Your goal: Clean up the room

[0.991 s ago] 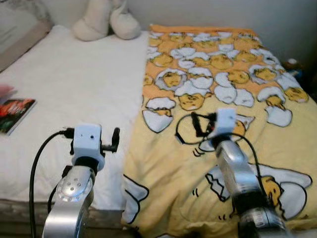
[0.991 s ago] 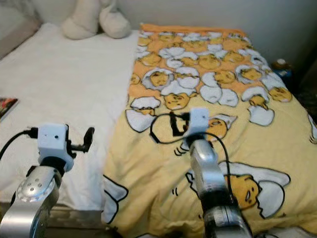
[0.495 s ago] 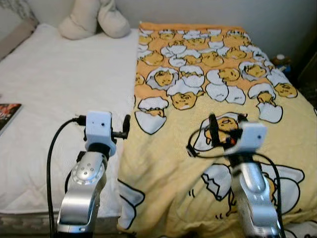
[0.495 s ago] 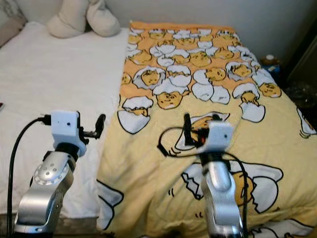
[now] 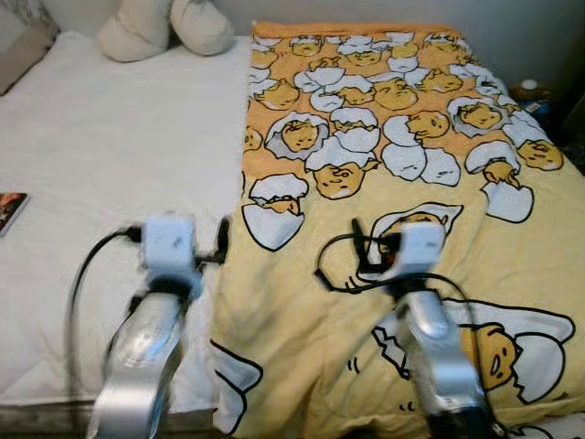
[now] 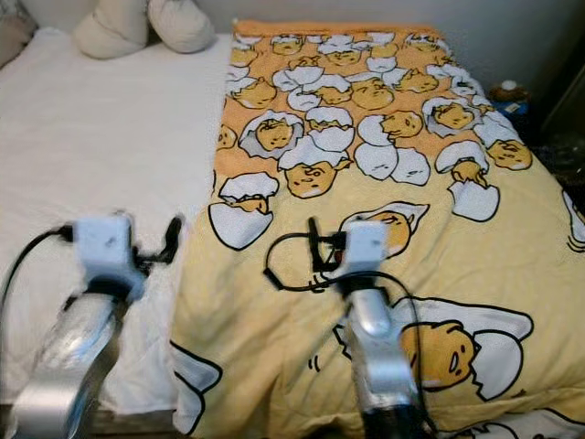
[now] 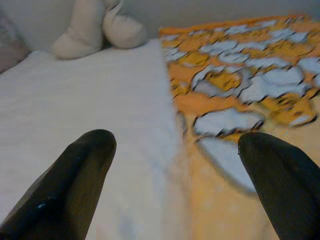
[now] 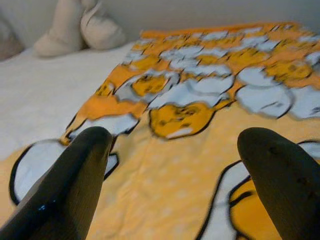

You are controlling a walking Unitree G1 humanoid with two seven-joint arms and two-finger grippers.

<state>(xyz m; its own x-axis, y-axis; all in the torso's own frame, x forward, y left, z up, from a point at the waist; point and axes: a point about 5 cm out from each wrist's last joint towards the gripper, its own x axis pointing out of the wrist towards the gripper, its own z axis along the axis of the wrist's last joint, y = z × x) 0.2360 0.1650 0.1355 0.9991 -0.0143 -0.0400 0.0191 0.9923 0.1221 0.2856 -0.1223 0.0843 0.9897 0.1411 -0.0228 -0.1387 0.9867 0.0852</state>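
Two pairs of black fingers are spread wide and empty — the left gripper (image 7: pixel 175 165) above the white sheet (image 5: pixel 110 155) at the edge of the yellow egg-print blanket (image 5: pixel 402 155), the right gripper (image 8: pixel 172 165) over that blanket — with cream pillows (image 5: pixel 164 26) at the bed's head.
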